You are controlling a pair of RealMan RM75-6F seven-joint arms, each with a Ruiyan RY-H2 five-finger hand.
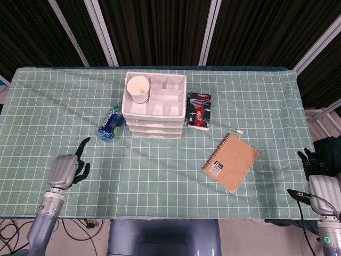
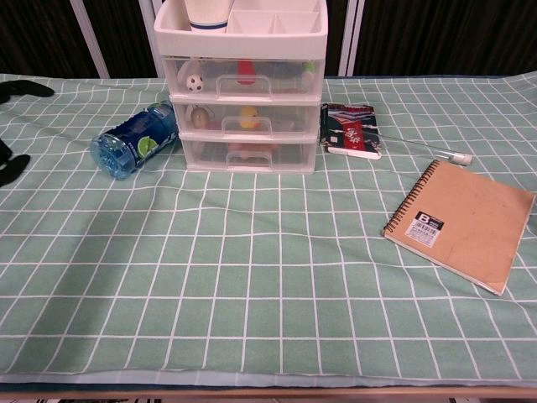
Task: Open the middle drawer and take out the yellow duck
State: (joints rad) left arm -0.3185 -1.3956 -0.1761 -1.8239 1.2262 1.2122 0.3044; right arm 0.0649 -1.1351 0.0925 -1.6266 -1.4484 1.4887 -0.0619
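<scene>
A: Nearest the front edge, the left hand (image 1: 65, 170) hovers over the green checked cloth (image 1: 160, 176) toward the front left corner, holding nothing, fingers apart. In the chest view only its dark fingertips (image 2: 12, 164) poke in at the left edge.

B: And the right hand (image 1: 318, 178) sits off the front right corner, beyond the table edge, fingers spread, nothing in it.

A: Next back, right of centre, a brown spiral notebook (image 2: 461, 222) lies flat and turned at an angle. Its white label shows a big "B"; the small print is too fine to read.

B: Behind it, a thin white pen (image 2: 436, 153) lies on the cloth, just beside a dark packet with red and white print (image 2: 351, 130). That print I cannot read.

A: The packet lies just right of the 3-drawer white organiser (image 2: 243, 92). All 3 drawers are closed. The yellow duck (image 2: 248, 116) shows through the clear front of the middle drawer (image 2: 245, 122), behind its handle.

B: Left of the organiser a blue bottle (image 2: 134, 141) lies on its side, touching the lower drawers, with a lime slice on its label.

A: On top, a white paper cup (image 1: 138, 88) stands in the organiser's left tray compartment.
</scene>
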